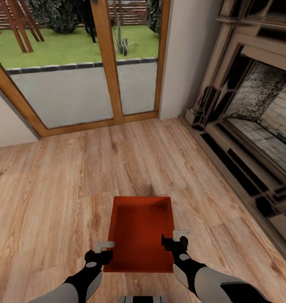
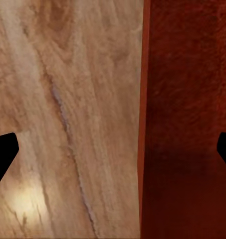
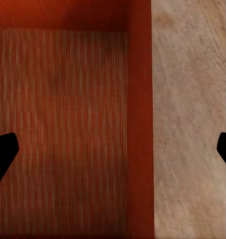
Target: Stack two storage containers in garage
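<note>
Item: storage container [image 1: 139, 233], red-orange, open-top, one seen. Loc: on light wood-plank floor [image 1: 54, 189] of living rm, near fireplace [image 1: 252, 126] and glazed doors [image 1: 96, 63].

Step (est.): pickup of a container, pre-grasp; nothing lifted or carried yet.

Left gripper [image 1: 101, 249]: jaws wide, straddling container's left wall, holding nothing. Right gripper [image 1: 176, 239]: jaws wide, straddling right wall, holding nothing. Both wrist views showed a wall edge between the dark fingertips [image 2: 3, 154].

Next move needs (est.): both jaws closing on walls evenly, then level lift.
</note>
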Robot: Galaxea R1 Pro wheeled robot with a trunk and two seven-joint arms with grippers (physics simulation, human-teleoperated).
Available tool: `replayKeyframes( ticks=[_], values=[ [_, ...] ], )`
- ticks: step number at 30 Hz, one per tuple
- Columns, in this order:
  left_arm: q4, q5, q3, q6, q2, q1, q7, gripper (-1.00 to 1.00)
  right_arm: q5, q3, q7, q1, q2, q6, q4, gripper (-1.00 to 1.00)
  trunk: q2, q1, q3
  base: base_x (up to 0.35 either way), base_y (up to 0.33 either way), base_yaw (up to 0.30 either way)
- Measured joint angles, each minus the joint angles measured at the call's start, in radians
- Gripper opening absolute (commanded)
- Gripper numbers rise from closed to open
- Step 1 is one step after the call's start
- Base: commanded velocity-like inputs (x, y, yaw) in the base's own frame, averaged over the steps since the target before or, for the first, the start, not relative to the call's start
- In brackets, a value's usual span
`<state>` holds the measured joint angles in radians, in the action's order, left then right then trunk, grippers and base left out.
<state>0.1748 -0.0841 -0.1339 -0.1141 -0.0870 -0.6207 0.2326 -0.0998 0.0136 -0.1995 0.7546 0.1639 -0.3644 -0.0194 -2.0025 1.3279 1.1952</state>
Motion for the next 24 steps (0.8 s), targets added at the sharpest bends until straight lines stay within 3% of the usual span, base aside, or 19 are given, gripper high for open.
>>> replayKeyframes(
  ticks=[10, 24],
  values=[
    [0.041, -0.002, 0.006, 0.003, 0.001, 0.000, 0.001, 1.00, 0.000, 0.000, 0.000, 0.000, 0.000, 0.000, 0.000, 1.00, -0.070, 0.038, 0.031, 0.000, 0.000, 0.000],
    [0.040, -0.002, 0.006, 0.003, 0.001, 0.000, 0.002, 1.00, 0.001, 0.000, 0.000, 0.000, 0.000, -0.001, 0.000, 1.00, -0.070, 0.038, 0.031, 0.000, 0.000, 0.000]
  ],
)
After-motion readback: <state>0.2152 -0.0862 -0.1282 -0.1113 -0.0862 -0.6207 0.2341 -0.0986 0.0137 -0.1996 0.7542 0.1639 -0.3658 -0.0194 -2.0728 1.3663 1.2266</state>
